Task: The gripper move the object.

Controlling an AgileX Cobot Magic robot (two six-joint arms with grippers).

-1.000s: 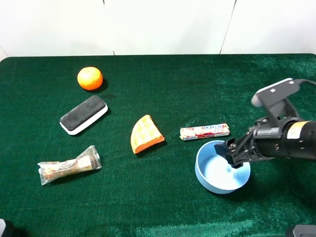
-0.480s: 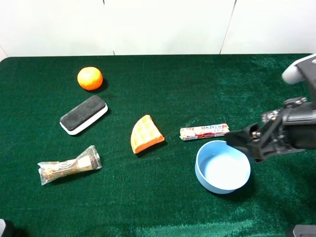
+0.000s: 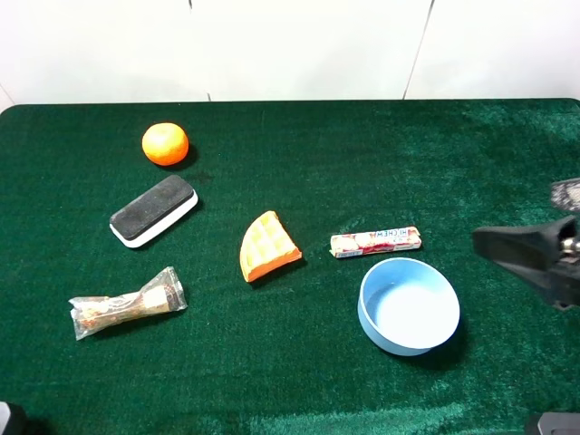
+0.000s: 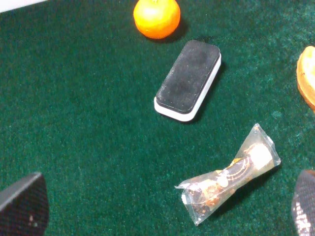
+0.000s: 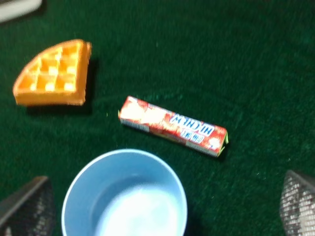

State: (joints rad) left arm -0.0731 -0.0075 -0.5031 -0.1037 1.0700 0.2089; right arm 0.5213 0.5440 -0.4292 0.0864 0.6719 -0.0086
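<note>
The light blue bowl (image 3: 408, 306) sits upright and empty on the green cloth at the right front, just in front of the candy stick. It also shows in the right wrist view (image 5: 125, 194). My right gripper (image 3: 509, 250) is at the right edge, clear of the bowl and to its right, open and empty. In the right wrist view its fingers stand far apart (image 5: 162, 209), with the bowl between and beyond them. My left gripper (image 4: 162, 209) is open and empty above the wrapped snack; it is almost out of the exterior view.
An orange fruit (image 3: 165, 143) lies at the back left, a black-and-white eraser (image 3: 153, 210) in front of it, and a clear wrapped snack (image 3: 127, 304) at the front left. An orange waffle wedge (image 3: 267, 246) and a red-white candy stick (image 3: 375, 241) lie mid-table.
My right gripper let go of the bowl's rim and drew back to the right, off the bowl. The bowl stays where it was. Nothing else moved.
</note>
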